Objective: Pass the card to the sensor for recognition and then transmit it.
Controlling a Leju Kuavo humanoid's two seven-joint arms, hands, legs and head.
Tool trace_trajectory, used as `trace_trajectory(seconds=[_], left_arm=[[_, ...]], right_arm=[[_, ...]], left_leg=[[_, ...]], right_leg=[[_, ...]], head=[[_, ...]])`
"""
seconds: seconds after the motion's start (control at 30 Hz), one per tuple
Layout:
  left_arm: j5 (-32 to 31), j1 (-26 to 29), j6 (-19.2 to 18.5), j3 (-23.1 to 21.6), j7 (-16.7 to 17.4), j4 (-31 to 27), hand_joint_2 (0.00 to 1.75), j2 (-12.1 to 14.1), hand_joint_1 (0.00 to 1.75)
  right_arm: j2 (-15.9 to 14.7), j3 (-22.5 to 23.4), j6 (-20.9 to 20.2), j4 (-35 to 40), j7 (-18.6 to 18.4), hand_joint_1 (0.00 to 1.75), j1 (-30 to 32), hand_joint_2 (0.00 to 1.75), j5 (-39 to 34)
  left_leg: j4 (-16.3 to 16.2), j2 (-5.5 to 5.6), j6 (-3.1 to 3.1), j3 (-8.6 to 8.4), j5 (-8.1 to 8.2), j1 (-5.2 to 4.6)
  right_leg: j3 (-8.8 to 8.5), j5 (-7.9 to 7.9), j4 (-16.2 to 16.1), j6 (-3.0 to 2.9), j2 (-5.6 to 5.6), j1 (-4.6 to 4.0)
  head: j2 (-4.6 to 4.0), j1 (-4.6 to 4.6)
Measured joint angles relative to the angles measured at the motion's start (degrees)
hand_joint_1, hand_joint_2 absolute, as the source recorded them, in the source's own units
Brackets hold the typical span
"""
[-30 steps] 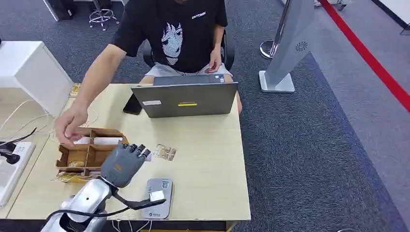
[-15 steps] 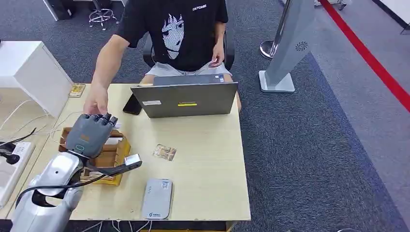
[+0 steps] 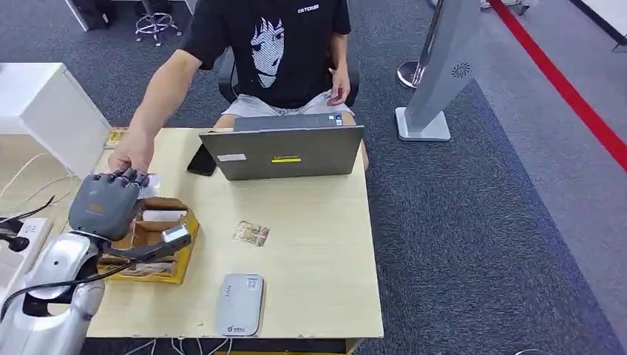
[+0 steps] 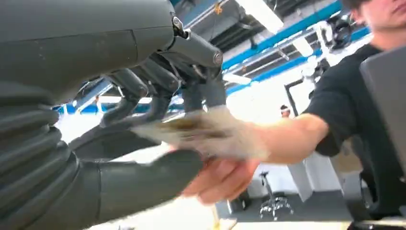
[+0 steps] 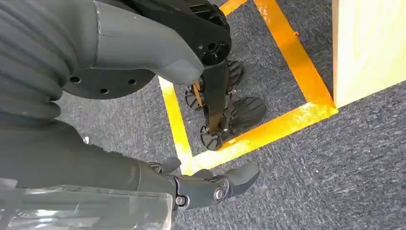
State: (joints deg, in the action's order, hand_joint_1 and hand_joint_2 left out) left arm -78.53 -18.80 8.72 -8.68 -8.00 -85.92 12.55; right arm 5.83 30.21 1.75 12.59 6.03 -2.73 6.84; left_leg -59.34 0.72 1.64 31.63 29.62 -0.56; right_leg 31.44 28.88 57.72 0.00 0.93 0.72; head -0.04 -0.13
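The card (image 4: 201, 132) lies flat between the thumb and the darker fingers of the left robot hand (image 3: 103, 203), seen most clearly in the left wrist view, where it is blurred. A person's hand (image 3: 131, 157) reaches in from the far side and meets the card at its outer end, so both appear to have hold of it; I judge this to be the handover, the last part of the task. The left robot hand is raised above the surface (image 3: 310, 251) near its far-left corner, level with the person's reach, which suits passing rather than scanning. The card sensor (image 3: 239, 304), a grey flat reader, sits at the surface's near edge, well apart from the card. Just below the raised hand stands a cardboard card holder (image 3: 164, 240) by the left edge. A small patterned card (image 3: 252, 234) lies loose mid-surface, and a laptop (image 3: 285, 151) stands at the far edge before the seated person. The right robot hand (image 5: 210, 187) hangs beside the surface over the carpet, fingers loosely apart and holding nothing.
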Motion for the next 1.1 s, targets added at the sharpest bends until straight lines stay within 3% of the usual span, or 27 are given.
trace_trajectory(seconds=[0.2, 0.43, 0.83, 1.1], left_arm=[[1.20, 3.39, -0.02, 3.57, -1.90, -2.27, 1.75, -0.04, 0.00], [1.88, 7.97, -0.70, 3.83, -5.66, -8.55, 1.75, -0.07, 0.00], [1.88, 15.75, 1.07, -1.39, -6.49, -19.97, 1.75, 1.09, 0.00], [1.51, 20.49, 0.37, -4.21, -4.41, -20.87, 1.75, 4.35, 0.00]], right_arm=[[0.11, 1.09, 0.24, 0.00, -0.31, 0.00, 0.01, 1.75, 0.37], [0.18, 2.25, 0.70, 0.00, -0.55, 0.00, 0.03, 1.75, 0.77], [0.59, 4.15, 1.68, 0.02, -1.05, 0.00, 0.07, 1.75, 1.16], [0.90, 5.57, 2.23, 0.02, -1.14, 0.00, 0.10, 1.75, 2.30]], left_leg=[[0.01, 0.02, 0.00, 0.00, 0.00, 0.00], [0.00, -0.01, 0.01, -0.01, 0.00, -0.02], [0.01, 0.00, 0.00, -0.01, 0.02, -0.01], [0.02, 0.00, 0.00, -0.01, 0.02, 0.00]], right_leg=[[0.00, 0.00, 0.00, 0.00, 0.00, 0.00], [0.00, 0.00, -0.01, 0.00, 0.01, 0.00], [0.00, 0.00, -0.03, 0.01, 0.00, 0.00], [0.01, 0.01, -0.03, 0.00, 0.00, 0.00]], head=[[0.00, 0.00], [0.00, 0.02], [0.00, 0.02], [0.00, 0.00]])
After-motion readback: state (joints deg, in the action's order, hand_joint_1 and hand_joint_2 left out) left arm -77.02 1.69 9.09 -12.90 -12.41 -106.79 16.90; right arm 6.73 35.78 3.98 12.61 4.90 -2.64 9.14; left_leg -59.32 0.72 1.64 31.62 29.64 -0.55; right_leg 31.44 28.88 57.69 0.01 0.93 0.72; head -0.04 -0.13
